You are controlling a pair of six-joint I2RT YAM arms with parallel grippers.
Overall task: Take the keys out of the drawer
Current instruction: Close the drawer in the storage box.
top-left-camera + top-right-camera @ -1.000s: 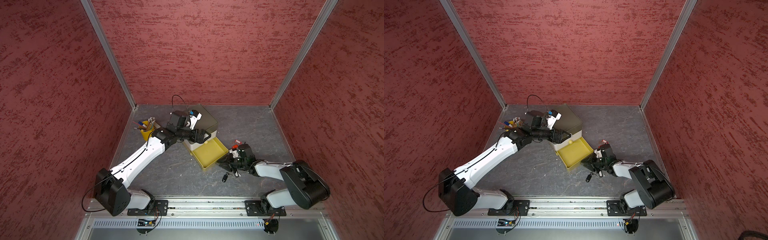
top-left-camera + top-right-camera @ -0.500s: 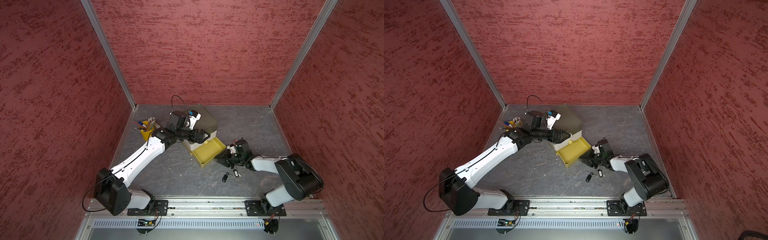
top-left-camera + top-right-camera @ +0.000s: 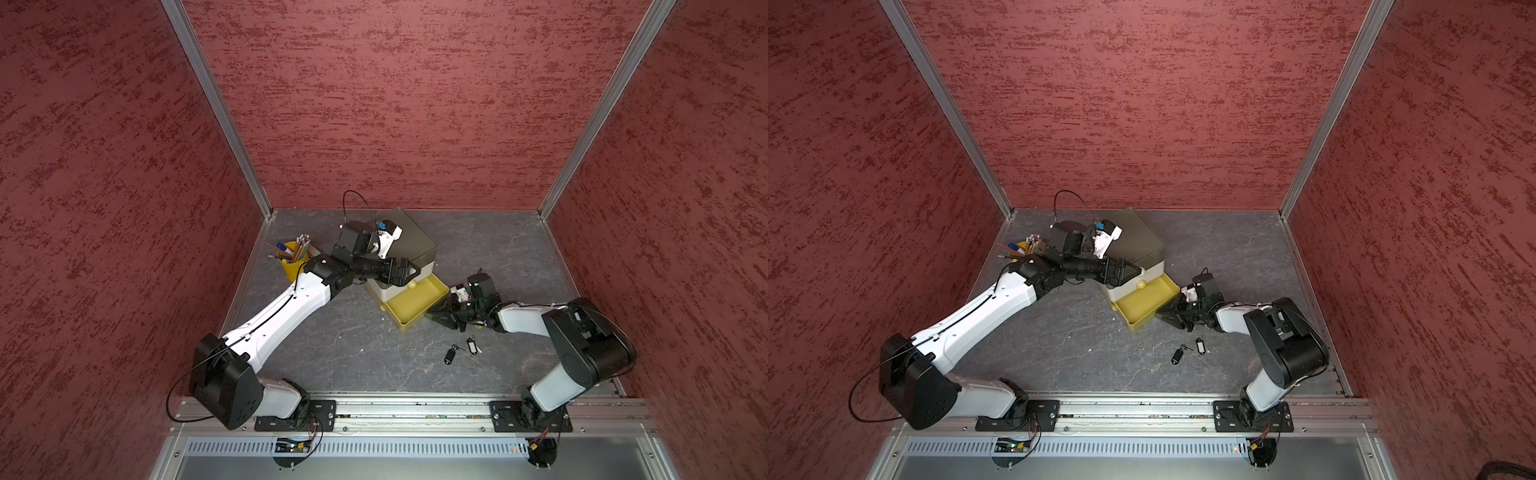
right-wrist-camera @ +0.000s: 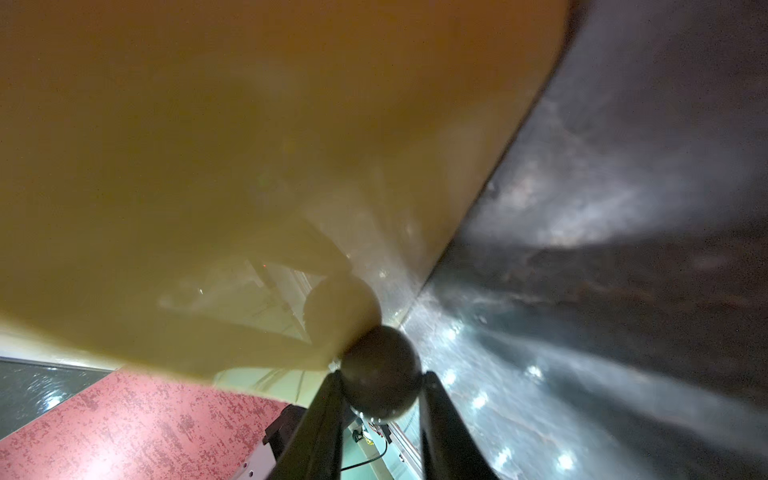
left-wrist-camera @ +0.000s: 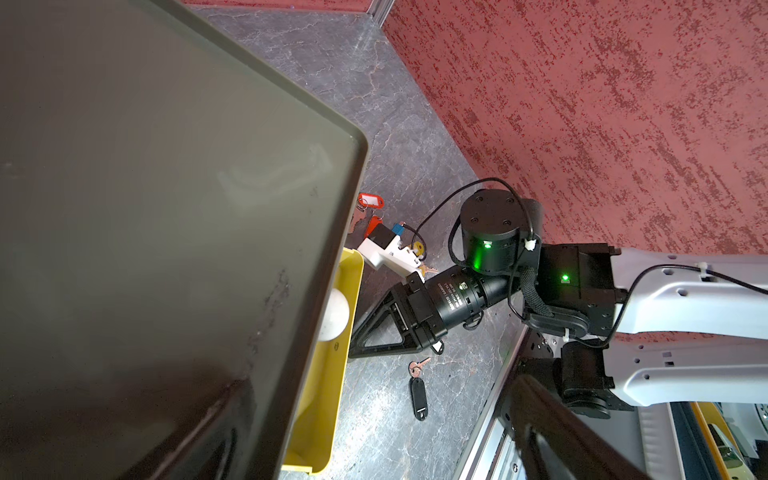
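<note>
Top views overhead, downward; wrist views close beside drawer (image 5: 332,374)

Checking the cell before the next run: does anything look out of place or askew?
Nothing damaged, but the black-tagged keys lie toward the front of the table and the red-tagged keys beyond the right arm, scattered apart. The yellow drawer stands pulled out, its knob in the right gripper.

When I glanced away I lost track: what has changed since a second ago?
The right gripper pushed the yellow drawer a little further in; its fingers still flank the knob. The left gripper, cabinet and black keys stayed put.
</note>
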